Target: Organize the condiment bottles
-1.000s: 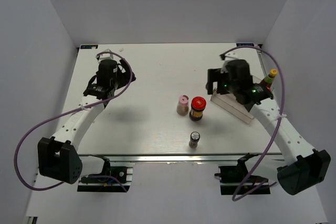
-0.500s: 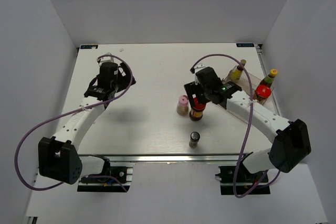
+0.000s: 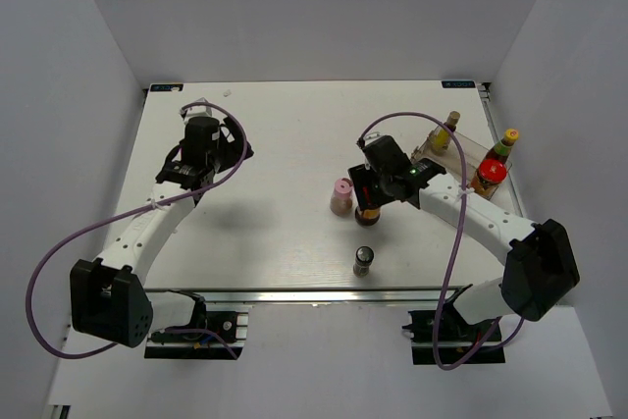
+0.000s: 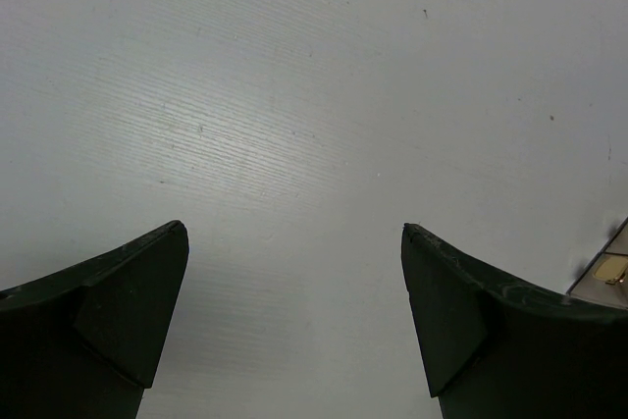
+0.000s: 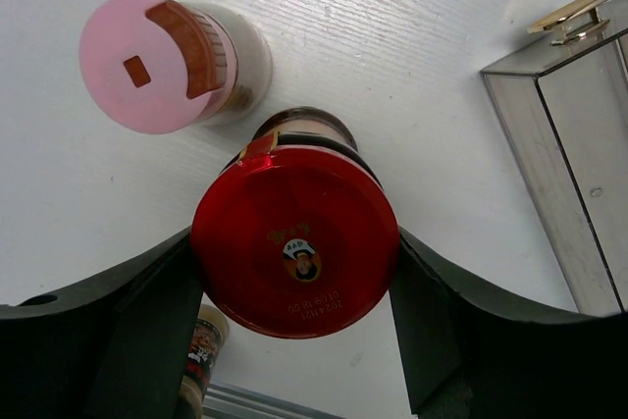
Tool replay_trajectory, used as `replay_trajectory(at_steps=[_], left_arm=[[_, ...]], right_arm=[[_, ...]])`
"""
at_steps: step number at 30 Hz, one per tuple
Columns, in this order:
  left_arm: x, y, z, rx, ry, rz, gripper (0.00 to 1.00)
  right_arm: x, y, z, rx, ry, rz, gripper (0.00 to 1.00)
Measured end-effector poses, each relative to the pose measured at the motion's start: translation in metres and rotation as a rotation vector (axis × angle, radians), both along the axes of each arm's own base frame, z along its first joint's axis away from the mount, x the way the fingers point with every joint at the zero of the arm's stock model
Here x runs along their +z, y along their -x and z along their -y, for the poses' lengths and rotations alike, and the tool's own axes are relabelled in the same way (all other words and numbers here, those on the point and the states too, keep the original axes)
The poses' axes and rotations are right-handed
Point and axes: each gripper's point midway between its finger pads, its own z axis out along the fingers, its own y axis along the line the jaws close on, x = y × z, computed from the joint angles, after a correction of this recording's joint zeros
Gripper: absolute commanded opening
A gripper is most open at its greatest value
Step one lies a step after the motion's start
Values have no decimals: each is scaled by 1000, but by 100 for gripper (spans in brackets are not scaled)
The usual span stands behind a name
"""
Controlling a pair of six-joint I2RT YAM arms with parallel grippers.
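My right gripper [image 3: 371, 199] reaches down over a dark red-lidded jar [image 5: 294, 240] at mid-table, its fingers [image 5: 157, 311] pressed against both sides of the lid. Just left of it stands a pink-capped shaker [image 3: 341, 193]. A grey-capped dark shaker [image 3: 363, 260] is nearer the front edge. On the rack at the right are two slim yellow-capped bottles [image 3: 446, 131] [image 3: 503, 144] and a second red-lidded jar [image 3: 489, 176]. The left gripper [image 4: 294, 233] hangs open over bare table at the left [image 3: 191, 166].
The clear stepped plastic rack [image 3: 469, 152] lies slantwise near the table's right edge; its corner [image 5: 569, 174] shows close to the right gripper. White walls close in the table [image 3: 275, 233] on three sides. Purple cables loop off both arms.
The right arm swung left from the rack to the red-lidded jar at mid-table, came down over it, and its fingers closed in on the lid. The left arm stayed still.
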Motion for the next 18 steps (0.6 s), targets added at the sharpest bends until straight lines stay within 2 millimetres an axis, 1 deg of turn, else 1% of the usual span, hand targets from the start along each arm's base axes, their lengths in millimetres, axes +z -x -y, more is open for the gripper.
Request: replay_trajectory(at_steps=[3, 4, 7, 8, 14, 15, 16, 18], left_arm=[[0, 0, 0, 0, 0, 0, 98], [0, 0, 0, 0, 0, 0, 98], [-3, 1, 0, 0, -2, -5, 98], [-3, 2, -1, 1, -2, -6, 98], [2, 4, -1, 1, 2, 8, 98], [4, 5, -1, 0, 3, 14, 98], [6, 5, -1, -1, 4, 19, 98], [9, 6, -2, -1, 6, 27, 98]], right_arm=[[0, -1, -2, 5, -9, 5, 71], [0, -1, -3, 7, -13, 7, 68], [0, -3, -5, 8, -19, 12, 40], [-1, -4, -5, 6, -18, 15, 32], [1, -6, -3, -9, -7, 25, 27], [2, -7, -1, -15, 0, 26, 26], [2, -7, 3, -25, 13, 25, 24], [9, -12, 9, -52, 17, 34, 22]])
